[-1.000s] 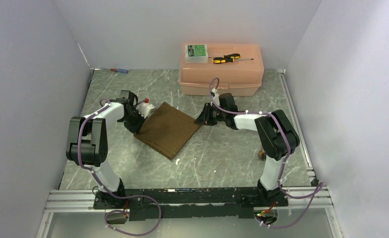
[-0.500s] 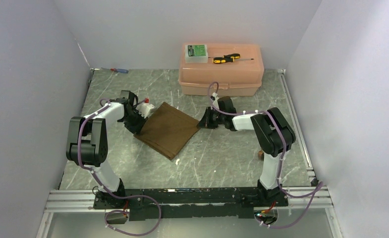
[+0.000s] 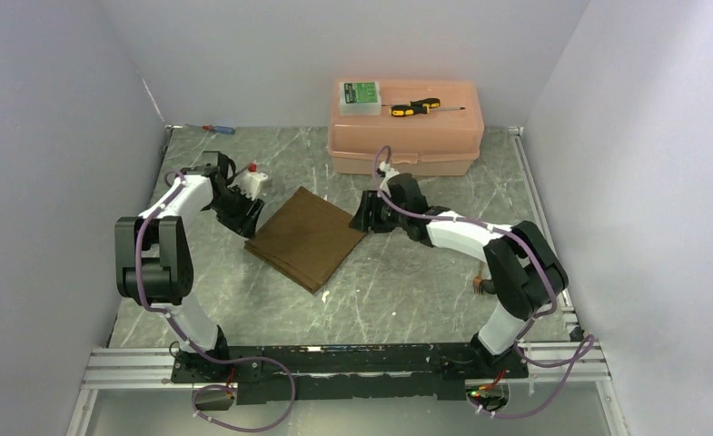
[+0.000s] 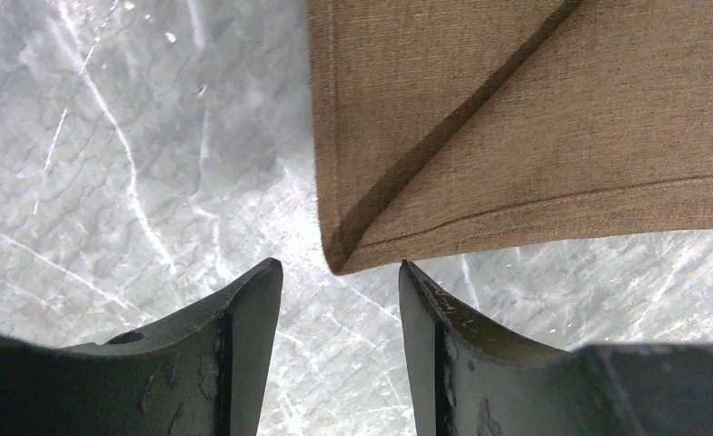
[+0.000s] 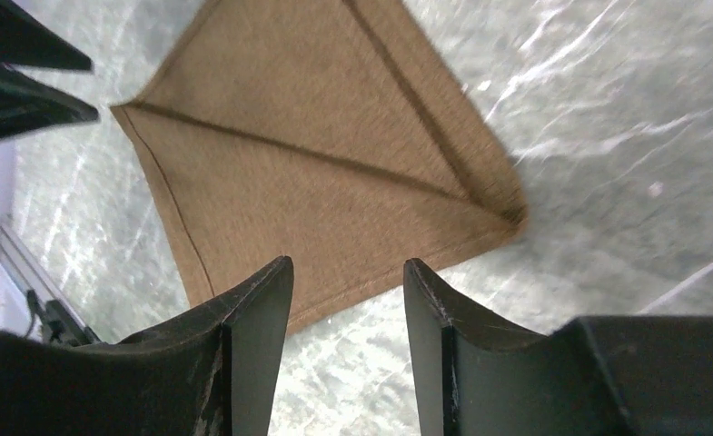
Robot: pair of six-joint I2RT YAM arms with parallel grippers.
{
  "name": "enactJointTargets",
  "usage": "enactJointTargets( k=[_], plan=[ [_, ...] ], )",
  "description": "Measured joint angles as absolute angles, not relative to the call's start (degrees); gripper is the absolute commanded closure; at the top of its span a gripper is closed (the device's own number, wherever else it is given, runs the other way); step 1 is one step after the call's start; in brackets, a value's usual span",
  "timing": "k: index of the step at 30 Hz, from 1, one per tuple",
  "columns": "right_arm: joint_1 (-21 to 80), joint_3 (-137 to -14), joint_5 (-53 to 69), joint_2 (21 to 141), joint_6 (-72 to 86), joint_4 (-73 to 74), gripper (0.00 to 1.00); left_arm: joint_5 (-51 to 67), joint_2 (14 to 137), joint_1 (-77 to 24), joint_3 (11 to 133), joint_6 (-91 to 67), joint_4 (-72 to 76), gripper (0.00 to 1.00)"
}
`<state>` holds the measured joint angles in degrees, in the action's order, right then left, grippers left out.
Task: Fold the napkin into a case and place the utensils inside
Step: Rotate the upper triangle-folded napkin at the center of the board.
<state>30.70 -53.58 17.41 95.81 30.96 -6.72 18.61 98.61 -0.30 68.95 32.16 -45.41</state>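
The napkin (image 3: pixel 305 238) lies flat on the marble table as a folded brown square with a diagonal fold line, one corner pointing at each arm. My left gripper (image 3: pixel 247 220) is open just off its left corner; in the left wrist view that corner of the napkin (image 4: pixel 534 118) sits right ahead of the left gripper (image 4: pixel 339 265), with nothing between the fingers. My right gripper (image 3: pixel 363 218) is open at the right corner; the napkin (image 5: pixel 325 163) lies under and beyond the right gripper (image 5: pixel 346 262). A small dark thing (image 3: pixel 479 285) behind the right arm may be the utensils, mostly hidden.
A pink plastic box (image 3: pixel 405 136) stands at the back, just behind the right gripper, with a yellow-and-black screwdriver (image 3: pixel 414 107) and a green-labelled case (image 3: pixel 359 95) on its lid. A blue-and-red screwdriver (image 3: pixel 218 129) lies at the far left edge. A white scrap (image 3: pixel 323 296) sits by the napkin's near corner.
Both grippers have opened and let go of the napkin's corners. The left gripper has lifted slightly; the right gripper has lifted slightly too. The napkin stays flat.
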Motion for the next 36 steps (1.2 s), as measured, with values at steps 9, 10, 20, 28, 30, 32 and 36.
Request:
enactJointTargets(
  k=[9,10,20,28,30,32,36],
  plan=[
    [35.7,-50.5,17.9,101.7,36.9,-6.0,0.44,20.3,99.9,2.3,69.4,32.0,-46.1,0.49],
    [35.5,-50.6,18.0,101.8,37.5,-6.5,0.44,20.4,100.3,2.3,69.3,31.9,-46.0,0.50],
    [33.9,-53.3,19.0,103.6,38.0,-5.5,0.37,20.9,102.9,2.3,65.4,31.9,-43.1,0.63],
    [29.3,-62.7,19.8,109.4,36.1,0.0,0.38,21.3,103.1,2.3,64.9,31.4,-42.3,0.65],
    [29.3,-65.5,19.5,111.1,35.4,1.7,0.38,21.3,103.1,2.3,64.9,30.6,-42.1,0.65],
    [29.3,-68.4,19.1,112.9,34.9,3.0,0.38,21.7,103.1,2.4,64.7,29.4,-41.9,0.66],
    [29.3,-73.6,17.9,115.9,33.8,5.6,0.39,23.6,102.5,2.4,63.5,26.6,-41.7,0.66]
  ],
)
